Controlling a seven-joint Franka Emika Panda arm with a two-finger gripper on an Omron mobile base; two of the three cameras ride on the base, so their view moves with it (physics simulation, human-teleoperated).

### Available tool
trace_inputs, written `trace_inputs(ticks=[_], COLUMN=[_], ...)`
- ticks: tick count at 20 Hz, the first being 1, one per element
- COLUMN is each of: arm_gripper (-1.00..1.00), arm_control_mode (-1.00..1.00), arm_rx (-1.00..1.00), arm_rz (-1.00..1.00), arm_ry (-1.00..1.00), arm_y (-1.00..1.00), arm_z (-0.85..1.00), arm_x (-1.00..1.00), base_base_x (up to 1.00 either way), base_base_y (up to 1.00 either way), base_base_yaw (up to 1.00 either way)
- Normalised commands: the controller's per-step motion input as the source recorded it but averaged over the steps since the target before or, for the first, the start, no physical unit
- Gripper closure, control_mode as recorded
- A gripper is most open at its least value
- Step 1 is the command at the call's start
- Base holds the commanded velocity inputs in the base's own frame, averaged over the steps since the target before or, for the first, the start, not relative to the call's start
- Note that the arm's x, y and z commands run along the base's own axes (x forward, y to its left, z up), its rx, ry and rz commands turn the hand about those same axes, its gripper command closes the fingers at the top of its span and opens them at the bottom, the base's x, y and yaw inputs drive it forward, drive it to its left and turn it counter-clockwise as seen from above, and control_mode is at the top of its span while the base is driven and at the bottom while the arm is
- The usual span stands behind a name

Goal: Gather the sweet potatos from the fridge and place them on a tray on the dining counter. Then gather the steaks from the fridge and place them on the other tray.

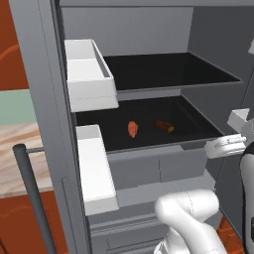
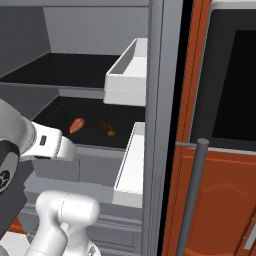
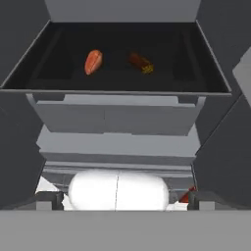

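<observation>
We see the fridge (image 1: 149,94) open, shelves dark and glossy. Two small oblong sweet potatos (image 3: 93,62) lie apart on the lower shelf (image 3: 59,73); tool released, jaws wide.

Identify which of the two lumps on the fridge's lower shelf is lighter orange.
The left one, pale orange-pink and plump; the right one is darker red-brown with a yellowish end.

Two sweet potatos (image 3: 93,62) (image 3: 140,62) lie apart on the fridge's dark shelf (image 3: 117,81).
</observation>
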Motion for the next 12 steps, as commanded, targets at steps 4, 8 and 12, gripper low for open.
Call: trace_inputs(ticks=[4, 8, 12], arm_gripper=[-1.00, -1.00, -1.00], arm_control_mode=[-1.00, -1.00, -1.00], arm_rx=[0.02, 0.01, 0.00], arm_rz=[-0.01, 0.00, 0.00], arm_ry=[-0.25, -0.22, -0.14], arm_y=[0.00, 0.00, 0.01], arm_z=[0.01, 0.00, 0.00], arm_x=[0.35, 0.49, 0.43], base_base_x=[0.00, 0.00, 0.00], base_base_y=[0.00, 0.00, 0.00], base_base_yaw=[0.00, 0.00, 0.00])
